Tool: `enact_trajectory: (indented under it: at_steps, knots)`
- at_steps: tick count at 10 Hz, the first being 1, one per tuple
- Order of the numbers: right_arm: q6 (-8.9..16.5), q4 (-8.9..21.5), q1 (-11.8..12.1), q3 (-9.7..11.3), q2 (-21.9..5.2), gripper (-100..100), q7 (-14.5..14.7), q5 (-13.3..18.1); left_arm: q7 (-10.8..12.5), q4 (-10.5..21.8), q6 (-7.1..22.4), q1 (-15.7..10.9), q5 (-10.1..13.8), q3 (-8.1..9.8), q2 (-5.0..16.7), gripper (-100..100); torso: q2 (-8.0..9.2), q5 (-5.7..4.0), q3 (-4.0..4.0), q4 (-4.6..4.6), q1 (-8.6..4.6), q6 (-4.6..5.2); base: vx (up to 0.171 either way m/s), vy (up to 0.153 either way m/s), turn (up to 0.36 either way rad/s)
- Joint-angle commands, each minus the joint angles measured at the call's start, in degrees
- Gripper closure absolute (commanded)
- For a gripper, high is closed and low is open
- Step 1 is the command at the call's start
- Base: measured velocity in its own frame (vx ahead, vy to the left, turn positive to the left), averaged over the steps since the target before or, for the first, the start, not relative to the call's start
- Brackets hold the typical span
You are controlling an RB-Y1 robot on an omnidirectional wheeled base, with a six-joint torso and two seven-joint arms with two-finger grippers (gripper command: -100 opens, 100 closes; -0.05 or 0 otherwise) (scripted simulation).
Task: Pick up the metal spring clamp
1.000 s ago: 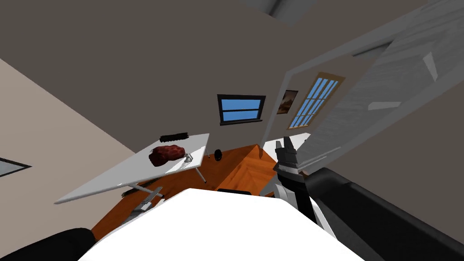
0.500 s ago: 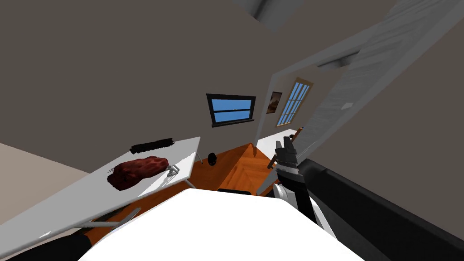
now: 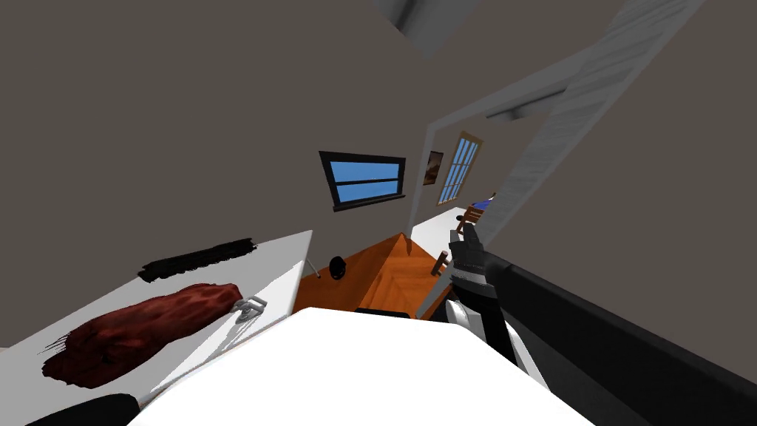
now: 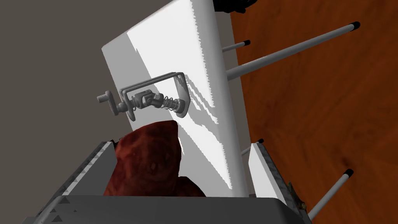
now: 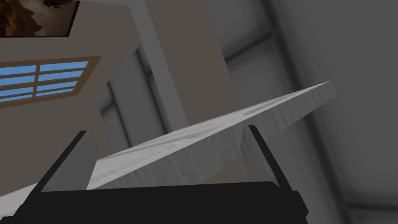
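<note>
Spring clamp [image 4: 149,97] on white surface [image 4: 186,46] by its edge, just beyond dark red lump [image 4: 149,163]. Left gripper [image 4: 182,144] nearer, fingers apart, clamp straight ahead; its long axis seems to run finger-to-finger. Right gripper [image 5: 167,130] well apart, fingers apart.

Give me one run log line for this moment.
stage: pre-grasp | target: grey spring clamp at white table edge, beside dark red lump | left hand: open, short of lump, clamp ungrasped | right hand: open, aside
</note>
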Motion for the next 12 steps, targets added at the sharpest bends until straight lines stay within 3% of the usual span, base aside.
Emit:
enact_trajectory:
  at_steps: [1, 2, 4, 5, 6, 7, 9, 10, 12]
  knots:
    - [0.0, 0.0, 0.0, 0.0, 0.0, 0, 0.0, 0.0, 2.86, 1.82, 0.87, 2.39, 0.4, 0.64, 1.47, -100, 0.0, 0.0, 0.0, 0.0, 0.0, 0.0, 0.112, 0.023, -0.29]
    - [0.0, 0.0, -0.01, 0.0, 0.0, 0, 0.0, 0.0, 3.2, 1.82, 0.87, 2.39, 0.4, 0.64, 1.47, -100, -0.01, 0.0, 0.0, 0.0, 0.0, 0.03, 0.098, 0.039, -0.17]
    - [0.0, 0.0, -0.01, 0.0, 0.0, 0, 0.0, 0.0, 7.31, 5.01, 1.59, 6.25, 1.0, 1.38, 3.5, -100, -0.02, 0.0, -0.01, -0.01, 0.04, 0.03, 0.14, 0.072, -0.388]
    - [0.0, 0.0, 0.0, 0.0, -0.01, 0, 0.0, 0.0, 7.92, 5.01, 1.59, 6.25, 1.0, 1.38, 3.5, -100, -0.15, 0.04, -0.08, -0.03, 0.2, 0.04, 0.133, 0.078, -0.148]
    - [0.0, 0.0, 0.01, -0.01, -0.01, 0, 0.0, 0.0, 9.98, 6.42, 1.95, 7.89, 1.26, 1.52, 4.37, -100, -0.12, 0.04, -0.07, -0.03, 0.12, -0.03, 0.142, 0.046, -0.218]
    - [0.0, 0.0, 0.0, 0.0, 0.0, 0, 0.0, 0.0, 10.11, 6.42, 1.95, 7.89, 1.26, 1.52, 4.37, -100, -0.15, 0.01, -0.08, -0.03, 0.03, 0.01, 0.099, 0.039, -0.122]
    - [0.0, 0.0, 0.0, 0.0, 0.0, 0, 0.0, 0.0, 13.84, 8.87, 2.68, 10.56, 1.69, 1.21, 5.88, -100, 0.03, -0.02, 0.02, 0.01, -0.08, 0.0, 0.112, 0.055, -0.29]
    - [0.0, 0.0, 0.0, 0.0, 0.0, 0, 0.0, 0.0, 14.16, 8.87, 2.68, 10.56, 1.69, 1.21, 5.88, -100, -0.11, 0.02, -0.06, -0.02, 0.07, 0.01, 0.114, 0.069, -0.135]
    - [0.0, 0.0, 0.0, 0.0, 0.0, 0, 0.0, 0.0, 17.57, 10.92, 3.45, 12.45, 1.97, 0.13, 7.12, -100, 0.0, -0.01, 0.0, 0.0, -0.08, -0.02, 0.093, 0.044, -0.217]
